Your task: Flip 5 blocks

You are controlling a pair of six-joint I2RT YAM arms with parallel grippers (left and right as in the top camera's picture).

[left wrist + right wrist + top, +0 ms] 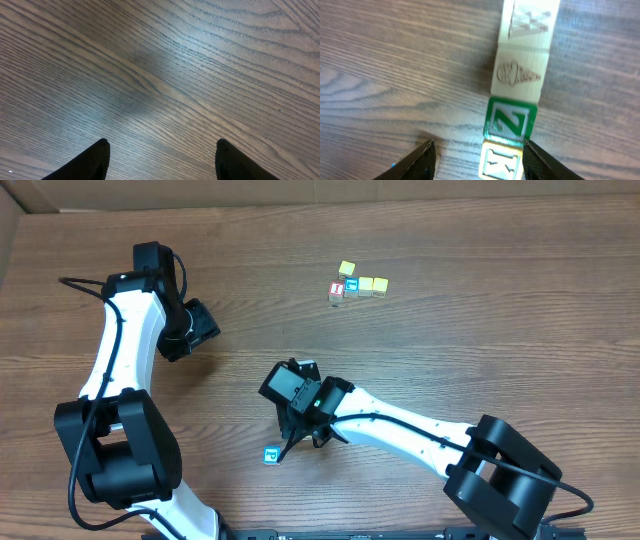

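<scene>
Right tool (479,150): spread open, holds nothing, low over row of four blocks near front middle of desk (480,240).
Row, touching end to end: white W block (530,20), white cone block (517,75), green Z block (510,120), pale yellow block (500,162).
Pale yellow block sits inside my open tool.
Teal-blue block (271,455) alone, near row, closer to front edge.
Left tool (162,150): spread wide, empty, over bare desk by left edge.

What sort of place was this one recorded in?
Probably a robotics lab bench: a wood-grain table, two white robot arms working over it, and a row of alphabet blocks as small test props.
</scene>
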